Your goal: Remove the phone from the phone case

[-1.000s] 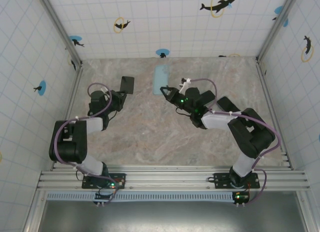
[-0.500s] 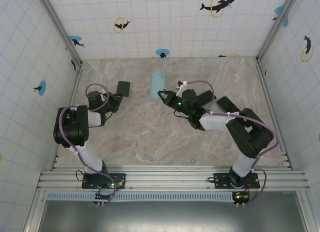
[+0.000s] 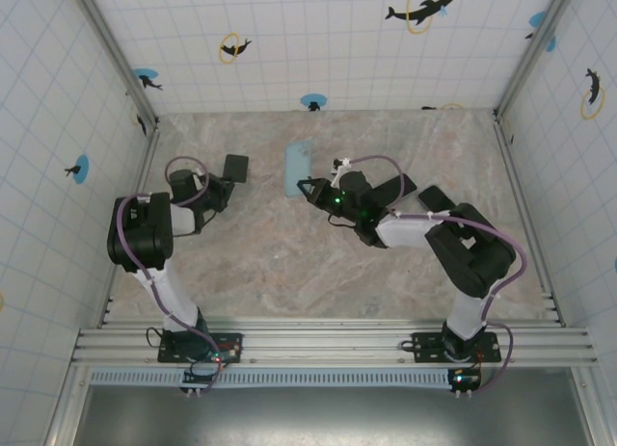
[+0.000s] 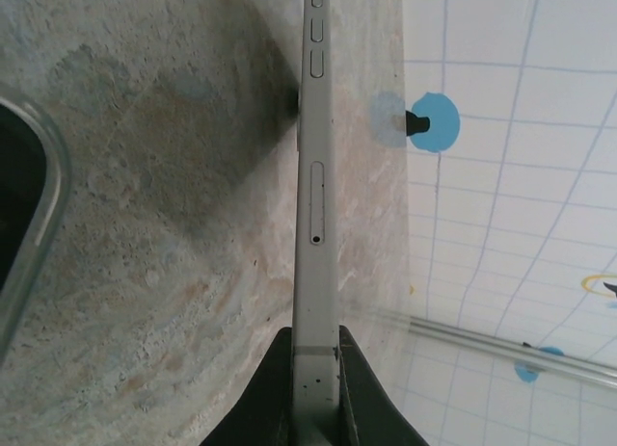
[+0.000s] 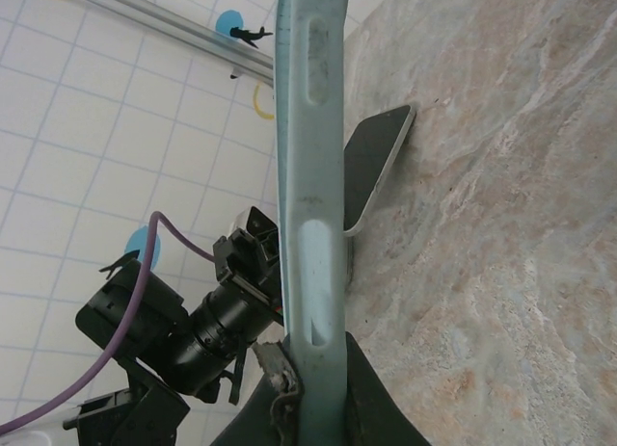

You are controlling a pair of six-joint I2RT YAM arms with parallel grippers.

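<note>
Top view: phone [image 3: 235, 168] is left of case [image 3: 297, 168], the two apart, both over the far half of the bench [image 3: 289, 273], near the back wall [image 3: 318, 41]. Left hand [image 3: 224, 183] is at the phone's near end, clamped on it. Right hand [image 3: 307, 186] is at the case's near end, clamped on it.
Left wrist view: phone runs edge-on, away from between the fingers [image 4: 275, 398].
Right wrist view: case runs edge-on the same way, with the phone beyond it and the left arm [image 5: 183, 340] behind the phone.
</note>
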